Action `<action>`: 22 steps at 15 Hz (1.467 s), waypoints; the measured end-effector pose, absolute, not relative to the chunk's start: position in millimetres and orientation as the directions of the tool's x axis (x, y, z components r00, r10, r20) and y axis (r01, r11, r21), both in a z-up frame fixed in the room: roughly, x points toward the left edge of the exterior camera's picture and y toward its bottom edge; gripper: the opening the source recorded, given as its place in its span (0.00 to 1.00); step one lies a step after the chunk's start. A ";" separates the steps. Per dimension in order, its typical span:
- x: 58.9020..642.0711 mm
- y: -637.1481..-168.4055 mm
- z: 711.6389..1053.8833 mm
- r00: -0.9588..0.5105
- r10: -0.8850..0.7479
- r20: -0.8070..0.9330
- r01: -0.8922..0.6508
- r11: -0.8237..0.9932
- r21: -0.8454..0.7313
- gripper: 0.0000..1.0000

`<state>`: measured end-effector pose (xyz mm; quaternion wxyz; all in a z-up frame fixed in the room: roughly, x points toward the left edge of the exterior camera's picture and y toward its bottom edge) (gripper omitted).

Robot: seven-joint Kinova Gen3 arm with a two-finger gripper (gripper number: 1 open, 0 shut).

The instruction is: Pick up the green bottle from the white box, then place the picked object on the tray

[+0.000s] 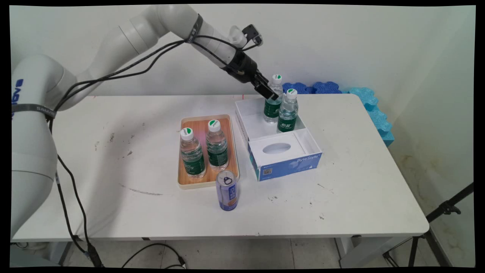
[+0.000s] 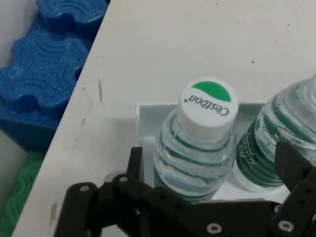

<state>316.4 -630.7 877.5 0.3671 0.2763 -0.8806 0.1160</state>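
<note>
White table point(image 1: 341, 197): pincer point(image 1: 269, 92) astride rear bottle point(image 2: 197, 143) in box point(image 1: 282, 151).

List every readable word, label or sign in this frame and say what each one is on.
"Cestbon" – white cap of the bottle between the gripper's fingers, hand view.
"Byte Style" – blue front of the tissue box.
QR code and small print on that box: too small to read.
Green labels on the four bottles, and the blue can: print unreadable.
Arm band: lettering too blurred to read.
</note>
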 end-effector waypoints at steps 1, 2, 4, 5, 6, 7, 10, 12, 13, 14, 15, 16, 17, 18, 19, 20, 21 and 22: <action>315.0 -632.1 874.1 -0.574 -0.402 0.713 -0.574 0.819 0.000 1.00; 313.4 -633.4 870.9 -0.570 -0.402 0.716 -0.575 0.818 0.002 1.00; 310.1 -636.3 865.8 -0.563 -0.402 0.723 -0.578 0.816 0.004 1.00; 308.9 -637.6 863.5 -0.560 -0.402 0.725 -0.579 0.815 0.005 1.00; 307.4 -639.0 861.0 -0.557 -0.401 0.728 -0.580 0.815 0.006 1.00; 306.1 -640.2 858.6 -0.554 -0.400 0.730 -0.580 0.814 0.006 1.00; 303.2 -642.6 852.6 -0.556 -0.392 0.733 -0.577 0.817 -0.001 0.00; 302.5 -642.9 850.4 -0.559 -0.388 0.733 -0.574 0.819 -0.004 0.00; 302.7 -642.5 849.1 -0.560 -0.385 0.733 -0.572 0.820 -0.006 0.00; 302.4 -642.1 848.6 -0.561 -0.383 0.734 -0.571 0.821 -0.008 0.00; 302.5 -641.9 848.5 -0.561 -0.381 0.735 -0.570 0.822 -0.008 0.00; 302.5 -641.5 849.4 -0.560 -0.379 0.737 -0.569 0.822 -0.010 0.00; 302.8 -640.7 851.6 -0.558 -0.375 0.740 -0.568 0.823 -0.011 0.00; 303.4 -639.4 855.9 -0.554 -0.370 0.745 -0.567 0.823 -0.013 0.00; 304.8 -637.7 861.2 -0.550 -0.367 0.750 -0.567 0.823 -0.014 0.00; 306.2 -635.4 869.9 -0.545 -0.361 0.756 -0.567 0.824 -0.015 0.00; 309.9 -631.6 879.7 -0.539 -0.358 0.762 -0.569 0.822 -0.016 0.00; 314.7 -627.3 889.2 -0.534 -0.357 0.766 -0.572 0.820 -0.016 0.00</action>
